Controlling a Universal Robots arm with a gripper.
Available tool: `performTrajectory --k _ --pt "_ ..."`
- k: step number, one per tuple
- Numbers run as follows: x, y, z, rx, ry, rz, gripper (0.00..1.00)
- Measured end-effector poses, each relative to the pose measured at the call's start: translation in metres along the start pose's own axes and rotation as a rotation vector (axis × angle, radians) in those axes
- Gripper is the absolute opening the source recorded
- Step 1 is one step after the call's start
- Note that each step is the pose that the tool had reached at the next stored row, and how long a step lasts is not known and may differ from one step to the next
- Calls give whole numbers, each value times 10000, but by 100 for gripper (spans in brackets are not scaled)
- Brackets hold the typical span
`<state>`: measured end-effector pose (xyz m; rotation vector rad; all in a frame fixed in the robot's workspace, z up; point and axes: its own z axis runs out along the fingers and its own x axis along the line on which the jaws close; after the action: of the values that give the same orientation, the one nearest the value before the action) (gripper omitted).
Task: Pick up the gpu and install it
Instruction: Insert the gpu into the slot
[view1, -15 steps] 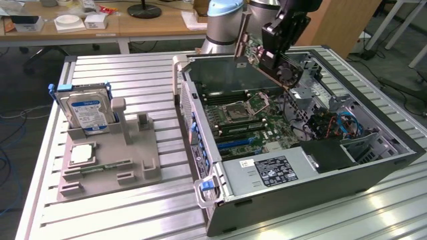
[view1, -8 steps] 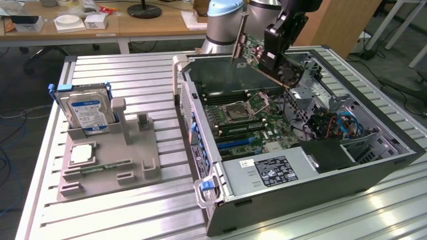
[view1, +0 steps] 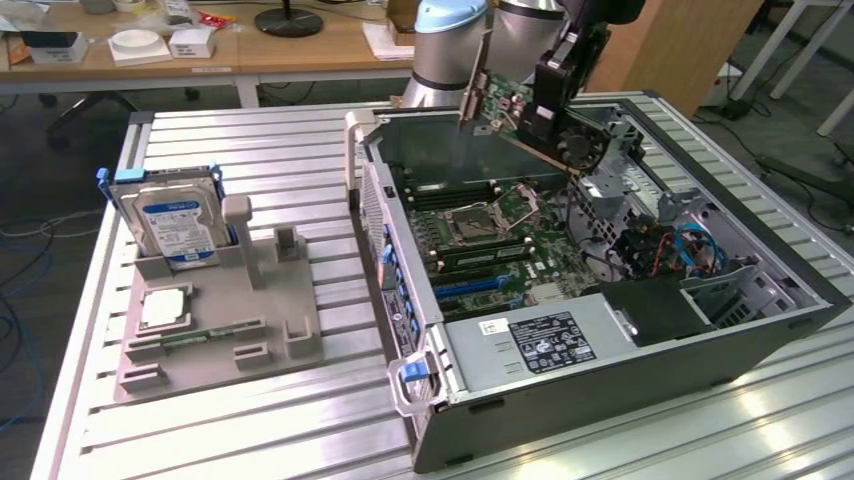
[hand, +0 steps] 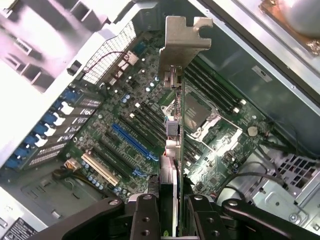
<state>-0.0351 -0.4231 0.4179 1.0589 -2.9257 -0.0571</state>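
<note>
The gpu (view1: 511, 108) hangs tilted in the air above the back of the open computer case (view1: 400, 250), its green board and pale metal end bracket (view1: 470, 100) showing. My gripper (view1: 550, 95) is shut on it. In the wrist view the gpu (hand: 172, 150) is edge-on, running from my gripper (hand: 172, 202) out to the bracket (hand: 184, 37). One finger (hand: 145, 220) sits on each side of the card. Below lies the motherboard (hand: 225, 145) with its blue slot (hand: 132, 142) and a white slot (hand: 100, 167).
A grey fixture tray (view1: 214, 340) at the exterior view's left holds an upright silver hard drive with a blue label (view1: 174, 222), a square chip (view1: 163, 308) and a narrow memory stick (view1: 214, 333). Inside the case are the power supply (view1: 534, 345) and cables (view1: 694, 250).
</note>
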Motion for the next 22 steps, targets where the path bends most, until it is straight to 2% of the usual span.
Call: performTrajectory --k 22 --pt "-4 -3 4 42 123 -2765 27"
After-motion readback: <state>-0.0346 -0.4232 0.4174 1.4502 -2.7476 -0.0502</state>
